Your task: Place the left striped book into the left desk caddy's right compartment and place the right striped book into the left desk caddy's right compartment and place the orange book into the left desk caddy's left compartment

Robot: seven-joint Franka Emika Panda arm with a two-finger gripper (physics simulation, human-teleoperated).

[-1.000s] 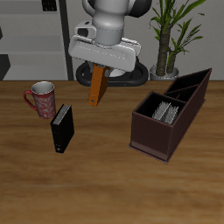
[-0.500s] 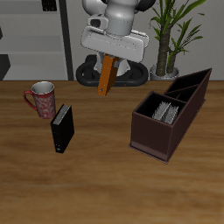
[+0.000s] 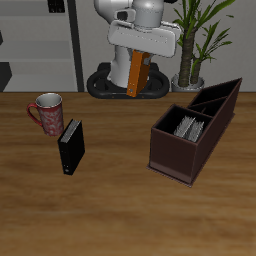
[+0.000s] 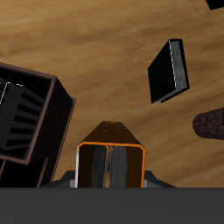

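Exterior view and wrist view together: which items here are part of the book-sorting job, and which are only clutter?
Part of the job:
- orange book, held in the hand above the table
- left desk caddy
- striped books, already standing in one well of that caddy

Just lying about:
- black book
- red mug
- potted plant behind the table

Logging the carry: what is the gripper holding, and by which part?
The gripper holds the orange book by its upper end; the book hangs below.
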